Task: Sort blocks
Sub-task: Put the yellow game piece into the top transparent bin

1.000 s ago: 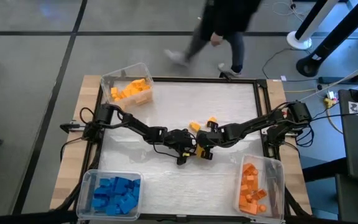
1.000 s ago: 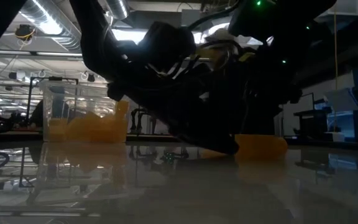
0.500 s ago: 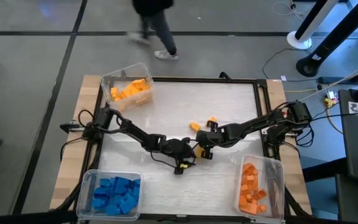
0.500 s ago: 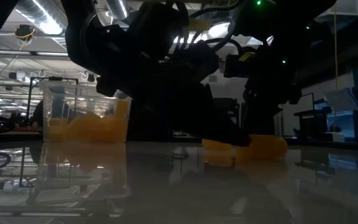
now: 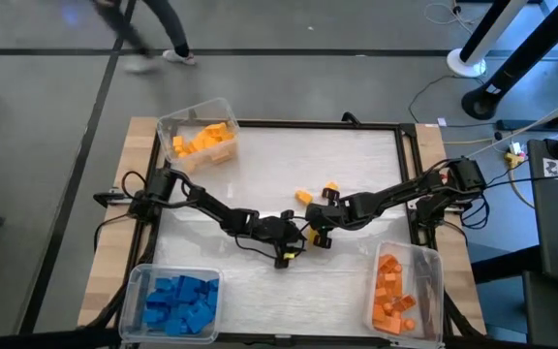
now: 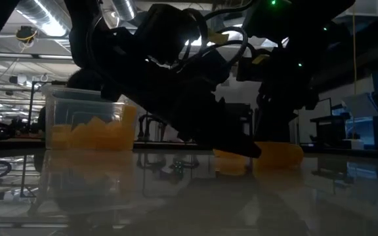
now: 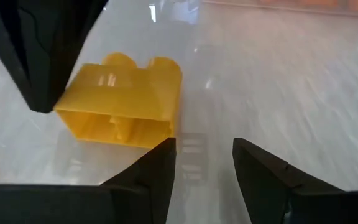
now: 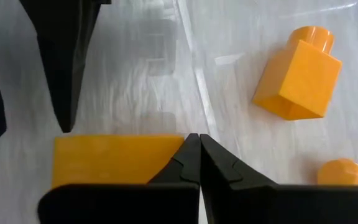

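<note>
Blocks: one yellow block [image 7: 122,99] on the bench [image 5: 356,155], just ahead of the left tool [image 7: 202,163], fingers spread, empty. Right tool [image 8: 192,157] pressed together, beside it; two more blocks [image 8: 298,76] near.

Your left gripper [image 5: 286,254] has slid down in the high view, from close against the right gripper at the middle to just below it. A yellow block [image 5: 307,236] now shows between the two. The person [image 5: 148,24] beyond the table has walked from upper middle to upper left.
</note>
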You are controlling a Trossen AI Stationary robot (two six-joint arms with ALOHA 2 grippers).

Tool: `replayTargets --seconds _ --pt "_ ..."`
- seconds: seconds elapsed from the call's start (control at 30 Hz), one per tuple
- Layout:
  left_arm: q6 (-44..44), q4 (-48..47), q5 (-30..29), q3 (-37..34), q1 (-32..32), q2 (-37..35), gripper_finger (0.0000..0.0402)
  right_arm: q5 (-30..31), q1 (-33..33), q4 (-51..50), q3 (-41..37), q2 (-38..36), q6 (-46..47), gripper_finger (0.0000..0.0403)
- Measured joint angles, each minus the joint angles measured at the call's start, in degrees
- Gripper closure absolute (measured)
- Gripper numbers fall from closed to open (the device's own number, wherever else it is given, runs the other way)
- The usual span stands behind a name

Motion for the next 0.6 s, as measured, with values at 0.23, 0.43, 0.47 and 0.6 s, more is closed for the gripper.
replayTargets --seconds 0.23,0.43,0.47,0.6 --pt "-0.26 0.66 -2.21 0.0 0.78 0.02 0.0251 -0.02 -0.02 0.09 0.02 0.0 0.02 0.0402" --pt "-0.26 6.17 -2.2 1.3 0.78 3.16 0.0251 -0.04 0.0 0.19 0.02 -0.02 0.0 0.0402" --pt "-0.34 6.17 -2.16 2.04 0.82 3.87 0.0251 -0.04 -0.02 0.27 0.02 -0.02 0.0 0.0402" --pt "-0.41 6.18 -2.18 5.17 1.11 6.81 0.0251 -0.07 0.0 0.47 0.04 -0.02 -0.01 0.0402"
